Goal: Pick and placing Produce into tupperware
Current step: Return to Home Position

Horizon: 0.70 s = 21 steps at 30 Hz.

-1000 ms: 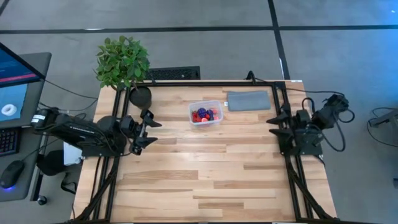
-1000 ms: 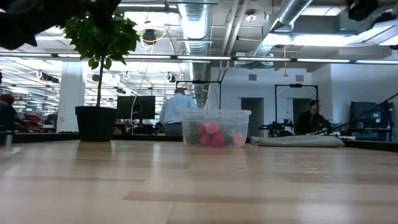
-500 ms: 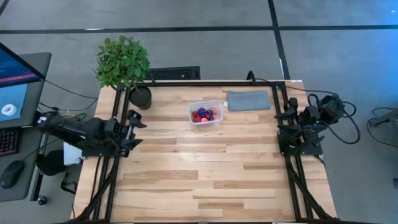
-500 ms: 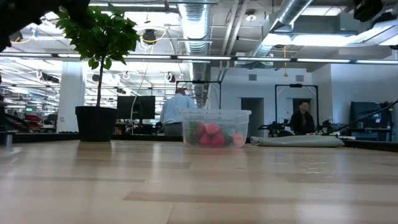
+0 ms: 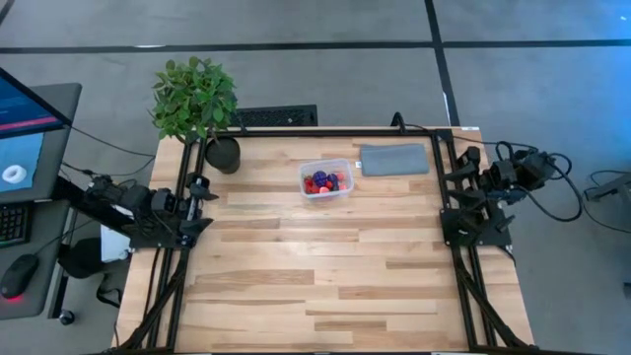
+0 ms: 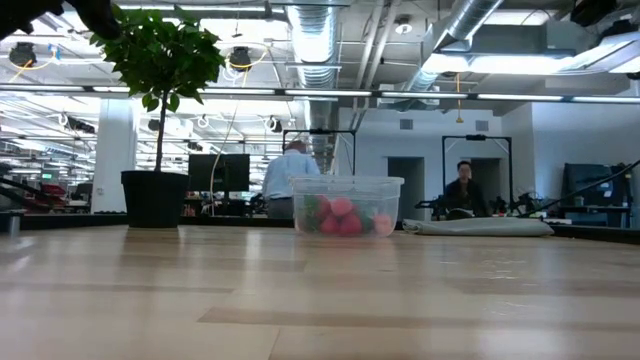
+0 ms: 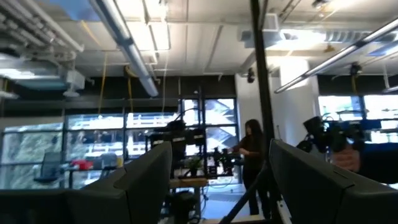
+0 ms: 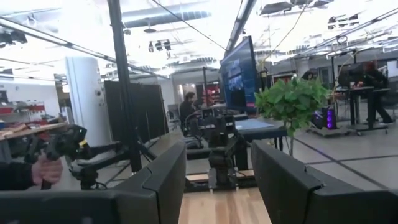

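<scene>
Both arms are pulling back toward the table's side rails. The left gripper (image 5: 199, 203) is now sitting at the left rail with its jaws spread and nothing between them. The right gripper (image 5: 454, 177) is tucking in at the right rail, its jaws likewise spread and empty. Half a second ago both were reaching a little farther in over the wood, and a second ago farther still, so the retreat looks almost complete.

Out ahead of both sets of jaws the table (image 5: 325, 286) is lying bare of loose pieces. Farther on, well apart from either gripper and roughly between them toward the far edge, the tupperware (image 6: 350, 187) is standing upright in the same spot as before. The produce (image 5: 326, 181) is heaped inside it, reds and dark purples together. Since no piece is showing outside the box, the picking seems finished and only the homing remains.

Beyond, the grey pad (image 5: 394, 159) and the potted plant (image 5: 194, 97) are staying unmoved.
</scene>
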Each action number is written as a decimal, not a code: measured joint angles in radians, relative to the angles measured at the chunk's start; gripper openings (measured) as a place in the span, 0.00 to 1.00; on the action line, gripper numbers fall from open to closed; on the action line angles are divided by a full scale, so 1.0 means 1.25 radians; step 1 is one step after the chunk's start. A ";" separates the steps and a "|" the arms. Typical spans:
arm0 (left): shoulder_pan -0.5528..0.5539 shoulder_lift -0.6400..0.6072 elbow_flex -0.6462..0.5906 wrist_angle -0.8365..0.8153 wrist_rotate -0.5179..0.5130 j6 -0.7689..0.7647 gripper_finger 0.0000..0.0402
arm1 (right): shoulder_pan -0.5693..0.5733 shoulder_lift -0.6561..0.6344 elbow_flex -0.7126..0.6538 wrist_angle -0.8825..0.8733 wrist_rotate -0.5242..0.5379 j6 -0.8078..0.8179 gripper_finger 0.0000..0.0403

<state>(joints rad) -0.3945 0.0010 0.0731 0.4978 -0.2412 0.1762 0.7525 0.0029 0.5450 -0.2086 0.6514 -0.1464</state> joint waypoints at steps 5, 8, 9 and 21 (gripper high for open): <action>0.013 0.000 0.001 -0.022 0.038 -0.035 0.65 | 0.000 0.000 0.006 0.008 0.001 -0.010 0.51; 0.023 0.001 0.001 -0.131 0.040 -0.137 0.65 | 0.000 0.000 0.006 0.001 0.001 0.004 0.51; 0.028 0.002 0.001 -0.155 0.042 -0.161 0.65 | 0.000 0.000 0.006 0.000 0.001 0.009 0.51; 0.161 0.002 -0.019 -0.155 0.249 -0.171 0.65 | -0.001 0.003 0.006 0.091 0.002 -0.028 0.51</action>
<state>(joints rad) -0.1932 0.0036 0.0499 0.3042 0.0705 -0.0377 0.7509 0.0063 0.5522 -0.0945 0.6544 -0.1812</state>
